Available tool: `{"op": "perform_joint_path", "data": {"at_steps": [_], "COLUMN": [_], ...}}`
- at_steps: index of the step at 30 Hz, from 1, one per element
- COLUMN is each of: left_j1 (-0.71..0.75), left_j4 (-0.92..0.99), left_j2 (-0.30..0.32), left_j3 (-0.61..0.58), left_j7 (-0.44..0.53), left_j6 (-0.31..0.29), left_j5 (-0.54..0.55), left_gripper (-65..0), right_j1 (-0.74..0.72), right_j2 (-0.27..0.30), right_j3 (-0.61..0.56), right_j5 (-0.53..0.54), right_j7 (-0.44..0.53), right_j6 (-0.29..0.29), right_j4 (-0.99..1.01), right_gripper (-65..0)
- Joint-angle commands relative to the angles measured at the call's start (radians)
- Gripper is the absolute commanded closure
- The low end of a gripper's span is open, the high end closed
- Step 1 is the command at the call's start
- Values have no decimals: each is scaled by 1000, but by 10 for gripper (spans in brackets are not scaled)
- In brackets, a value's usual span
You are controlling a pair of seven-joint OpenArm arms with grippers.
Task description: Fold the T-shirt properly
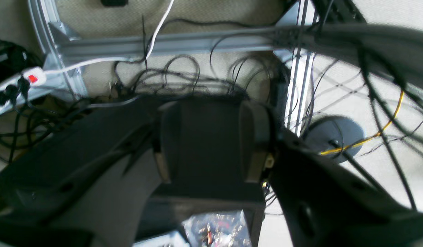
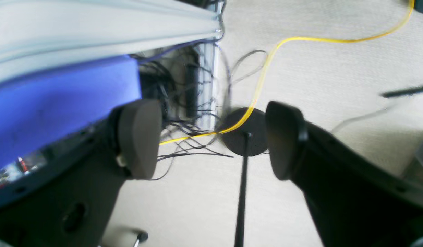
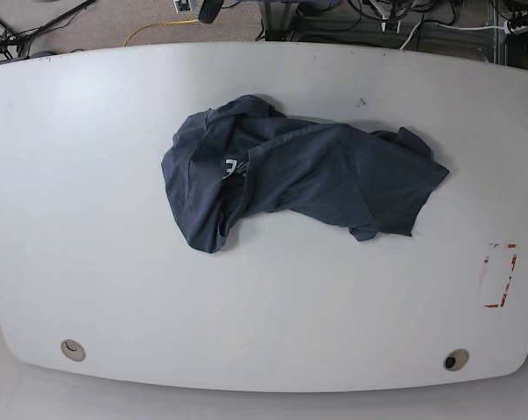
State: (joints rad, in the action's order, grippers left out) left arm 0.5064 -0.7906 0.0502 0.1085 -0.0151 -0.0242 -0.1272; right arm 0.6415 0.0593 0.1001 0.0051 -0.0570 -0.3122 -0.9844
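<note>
The T-shirt [image 3: 290,179] lies crumpled near the middle of the white table [image 3: 115,262], untouched. The left gripper [image 1: 213,142] and right gripper [image 2: 211,140] both hang with jaws apart, holding nothing.

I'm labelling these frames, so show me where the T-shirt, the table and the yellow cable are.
T-shirt [image 3: 334,179], base view, on the broad flat middle of the cloth.
Table [image 3: 246,306], base view, bare white top near the front.
Yellow cable [image 2: 335,40], right wrist view, mid-run on the floor.
</note>
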Motion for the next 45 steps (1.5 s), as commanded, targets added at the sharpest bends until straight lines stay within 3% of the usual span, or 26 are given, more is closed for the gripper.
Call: {"op": "perform_joint_path", "data": {"at_steps": [1, 13, 23, 28, 36, 45], "left_j1": [56, 351, 570, 650, 688, 596], "left_j4": [-65, -430, -761, -930, -1096, -1134], "left_j2": [3, 9, 10, 21, 17, 7], "left_j3": [0, 1, 4, 17, 41, 38], "left_j7": [10, 10, 10, 10, 10, 10], "left_j6": [2, 2, 2, 2, 2, 4], "left_j5": [-1, 1, 2, 2, 4, 4], "left_gripper": [-251, -251, -251, -251, -251, -251], "right_j1": [50, 265, 427, 478, 501, 327], "right_j2": [-13, -45, -75, -95, -95, -59], "right_j3": [25, 53, 54, 56, 51, 51], "right_j5": [8, 8, 8, 6, 6, 6], "right_j7": [10, 3, -91, -188, -226, -225], "right_j6": [0, -5, -5, -8, -8, -9], "right_j4": [-61, -356, -690, -887, -1052, -1049], "right_gripper": [-445, -445, -445, -445, -445, -445]}}
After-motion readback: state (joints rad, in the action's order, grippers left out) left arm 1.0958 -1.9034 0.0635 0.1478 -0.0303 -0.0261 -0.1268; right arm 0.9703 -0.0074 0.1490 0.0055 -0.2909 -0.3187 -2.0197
